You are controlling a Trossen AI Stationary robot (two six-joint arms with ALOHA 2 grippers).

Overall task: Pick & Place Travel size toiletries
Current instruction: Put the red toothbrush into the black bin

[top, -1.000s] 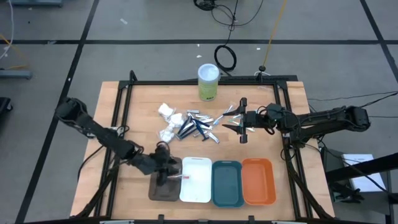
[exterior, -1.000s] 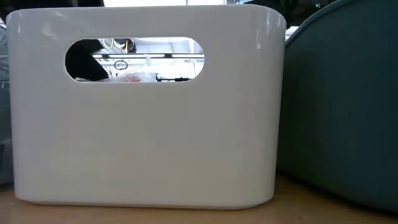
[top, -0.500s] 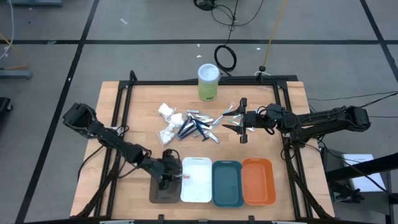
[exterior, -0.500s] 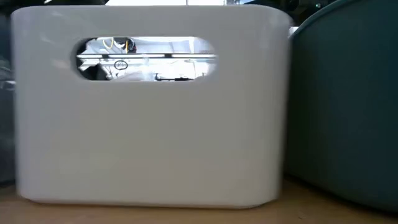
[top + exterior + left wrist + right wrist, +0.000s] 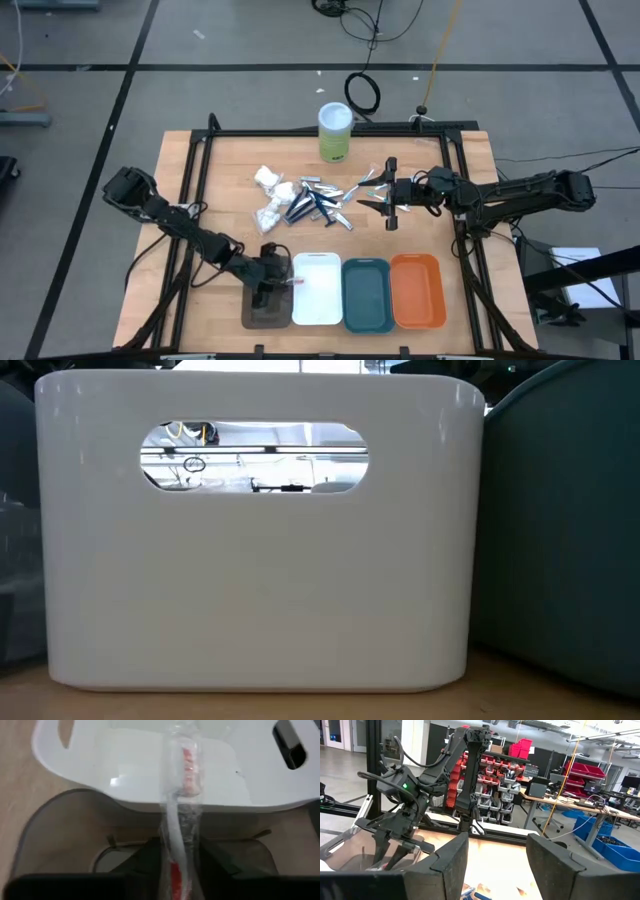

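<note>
My left gripper (image 5: 268,283) (image 5: 181,857) hangs over the brown tray (image 5: 262,308) and is shut on a toothbrush in a clear wrapper (image 5: 181,795). The brush's head reaches over the white tray (image 5: 318,296) (image 5: 125,775). The other toiletries lie on the table's far middle: white wads (image 5: 272,196), dark blue razors (image 5: 305,207), small silver tools (image 5: 322,185) and toothbrushes (image 5: 365,184). My right gripper (image 5: 368,204) (image 5: 497,847) is open and hovers by the right end of this pile. My left gripper pinches the wrapped toothbrush between its two fingers by the handle (image 5: 179,851). The brush runs straight on from the fingers. Its head end with the red patch (image 5: 188,767) passes above the brown tray's rim (image 5: 75,802) and over the inside of the white tray.
Brown, white, teal (image 5: 366,294) and orange (image 5: 418,291) trays stand in a row along the near edge. A green-and-white canister (image 5: 335,131) stands at the far edge. In the low view the white tray's wall (image 5: 260,580) fills the picture, with the teal tray (image 5: 560,540) beside it.
My left gripper has moved a little toward the near edge and the white tray, carrying the toothbrush, and its arm has swung. The white tray has slid slightly toward the table's right, and the row beside it has shifted with it. My right arm kept still.
</note>
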